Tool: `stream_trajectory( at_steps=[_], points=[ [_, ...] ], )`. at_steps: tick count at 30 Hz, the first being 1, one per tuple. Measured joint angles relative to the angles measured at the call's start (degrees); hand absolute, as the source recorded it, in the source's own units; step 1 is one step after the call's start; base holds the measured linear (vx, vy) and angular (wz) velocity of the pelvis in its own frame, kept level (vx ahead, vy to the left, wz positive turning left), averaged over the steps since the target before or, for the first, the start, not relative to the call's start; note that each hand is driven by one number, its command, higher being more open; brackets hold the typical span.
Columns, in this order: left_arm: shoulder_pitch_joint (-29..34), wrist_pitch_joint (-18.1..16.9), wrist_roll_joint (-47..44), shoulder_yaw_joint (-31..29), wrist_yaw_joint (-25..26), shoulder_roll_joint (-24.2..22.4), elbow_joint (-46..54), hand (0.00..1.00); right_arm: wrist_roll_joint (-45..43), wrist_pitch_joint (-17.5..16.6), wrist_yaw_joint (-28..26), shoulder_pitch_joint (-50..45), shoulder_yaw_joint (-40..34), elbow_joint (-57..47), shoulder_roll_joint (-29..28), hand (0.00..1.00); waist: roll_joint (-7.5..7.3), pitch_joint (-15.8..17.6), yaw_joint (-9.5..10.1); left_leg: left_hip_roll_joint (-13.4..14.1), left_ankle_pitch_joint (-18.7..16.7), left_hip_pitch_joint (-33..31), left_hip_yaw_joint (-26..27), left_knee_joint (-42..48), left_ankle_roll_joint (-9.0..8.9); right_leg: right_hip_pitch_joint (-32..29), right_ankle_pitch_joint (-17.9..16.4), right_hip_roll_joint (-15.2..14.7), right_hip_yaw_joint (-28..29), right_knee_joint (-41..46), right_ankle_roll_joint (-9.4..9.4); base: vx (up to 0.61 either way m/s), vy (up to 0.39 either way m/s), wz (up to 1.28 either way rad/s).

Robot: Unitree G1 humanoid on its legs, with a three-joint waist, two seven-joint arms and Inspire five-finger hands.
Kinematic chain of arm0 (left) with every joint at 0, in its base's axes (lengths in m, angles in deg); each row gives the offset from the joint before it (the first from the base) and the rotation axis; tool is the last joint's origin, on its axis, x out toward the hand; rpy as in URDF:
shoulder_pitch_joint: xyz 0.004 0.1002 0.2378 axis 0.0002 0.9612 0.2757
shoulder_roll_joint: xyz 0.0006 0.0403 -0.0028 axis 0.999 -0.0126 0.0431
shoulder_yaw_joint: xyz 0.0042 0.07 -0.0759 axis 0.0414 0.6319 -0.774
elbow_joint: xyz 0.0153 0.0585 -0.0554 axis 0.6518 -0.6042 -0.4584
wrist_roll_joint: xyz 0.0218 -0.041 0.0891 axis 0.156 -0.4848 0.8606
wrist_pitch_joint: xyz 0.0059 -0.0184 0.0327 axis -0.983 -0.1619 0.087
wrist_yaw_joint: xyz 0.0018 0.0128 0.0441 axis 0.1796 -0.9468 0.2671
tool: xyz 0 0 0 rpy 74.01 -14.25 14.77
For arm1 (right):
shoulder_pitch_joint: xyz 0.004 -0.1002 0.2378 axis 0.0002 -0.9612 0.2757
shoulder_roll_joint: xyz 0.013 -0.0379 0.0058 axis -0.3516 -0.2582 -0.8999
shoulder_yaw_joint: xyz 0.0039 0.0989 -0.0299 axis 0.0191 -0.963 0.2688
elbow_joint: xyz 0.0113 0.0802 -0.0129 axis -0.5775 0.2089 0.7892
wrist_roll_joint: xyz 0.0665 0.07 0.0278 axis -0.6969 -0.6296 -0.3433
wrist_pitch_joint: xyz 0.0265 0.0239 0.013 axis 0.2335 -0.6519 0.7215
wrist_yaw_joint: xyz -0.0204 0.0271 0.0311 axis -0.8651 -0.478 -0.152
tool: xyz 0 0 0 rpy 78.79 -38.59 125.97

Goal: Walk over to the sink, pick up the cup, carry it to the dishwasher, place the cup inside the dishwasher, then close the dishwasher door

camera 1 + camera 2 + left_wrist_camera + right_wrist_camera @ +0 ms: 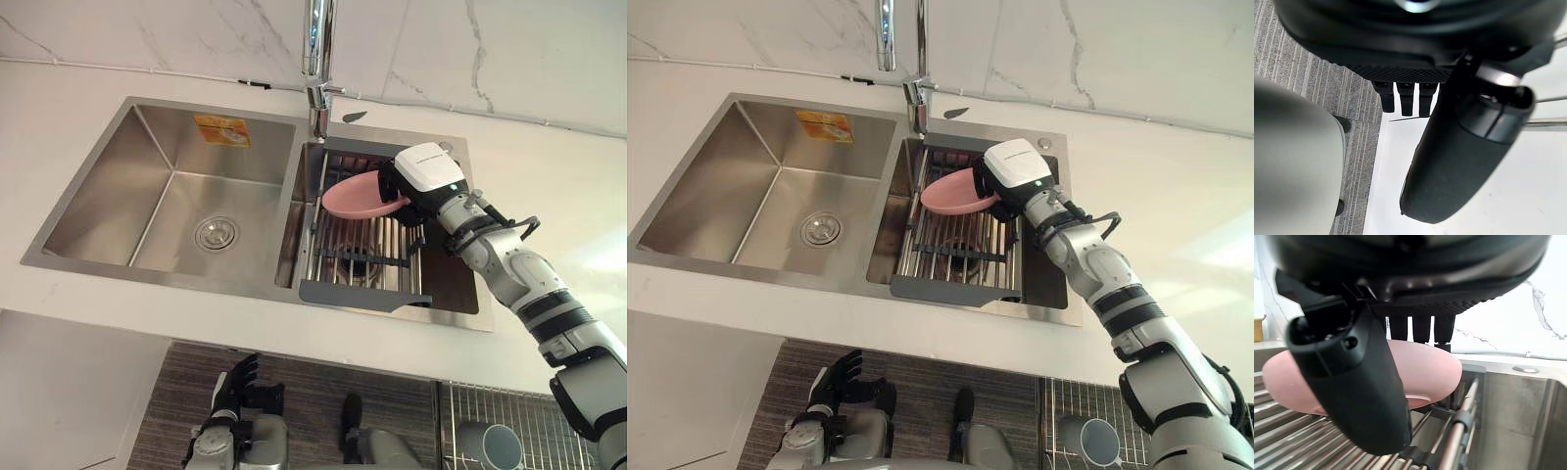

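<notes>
A pink bowl-like cup (355, 196) lies tilted on the metal drying rack (361, 257) in the sink's right basin. My right hand (424, 178) reaches down to it from the right. In the right wrist view the straight fingers (1421, 329) lie over the cup (1437, 367) and the thumb (1356, 382) stands in front of it, the rim pinched between them. My left hand (235, 384) hangs low below the counter edge, fingers relaxed, holding nothing.
The steel sink's left basin (118, 186) has a drain (216, 233) and a yellow label (221, 129) on its back wall. A faucet (317, 59) rises behind the divider. White counter surrounds the sink. Lower right, a wire dishwasher rack (549, 426) holds a grey cup (490, 446).
</notes>
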Motion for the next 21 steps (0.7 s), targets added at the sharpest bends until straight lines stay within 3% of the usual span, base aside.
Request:
stream_trajectory(
  at_steps=[7,14,21],
  points=[
    [-0.03,0.57,0.01,-0.28,0.02,-0.06,-0.35,0.9,-3.62,0.03,0.14,-8.58,-7.73,-11.91,-1.16,0.3,-0.01,0.0,-0.44,0.01,-0.26,0.93,0.76,-0.4,0.01,0.33,-0.02,-0.03,0.72,0.05,0.02,0.0,0.0,-0.06],
    [-0.03,0.85,0.15,-0.33,0.0,0.0,-1.18,0.9,-6.67,-2.26,2.13,-16.77,-14.0,-25.86,-6.4,0.3,-0.07,-0.05,-1.19,-0.08,-0.69,3.31,1.76,-0.65,0.24,2.1,-0.22,-0.18,1.68,0.07,0.03,-0.02,0.011,-0.06],
    [-0.05,0.89,0.17,-0.34,-0.03,0.18,-2.21,0.9,-8.25,-3.38,2.93,-23.14,-17.09,-31.49,-10.45,0.3,-0.58,-0.53,-1.71,-0.26,-0.51,5.85,3.05,-2.21,0.46,3.4,-0.37,-0.41,2.84,0.02,0.2,-0.01,0.012,-0.09]
  ],
)
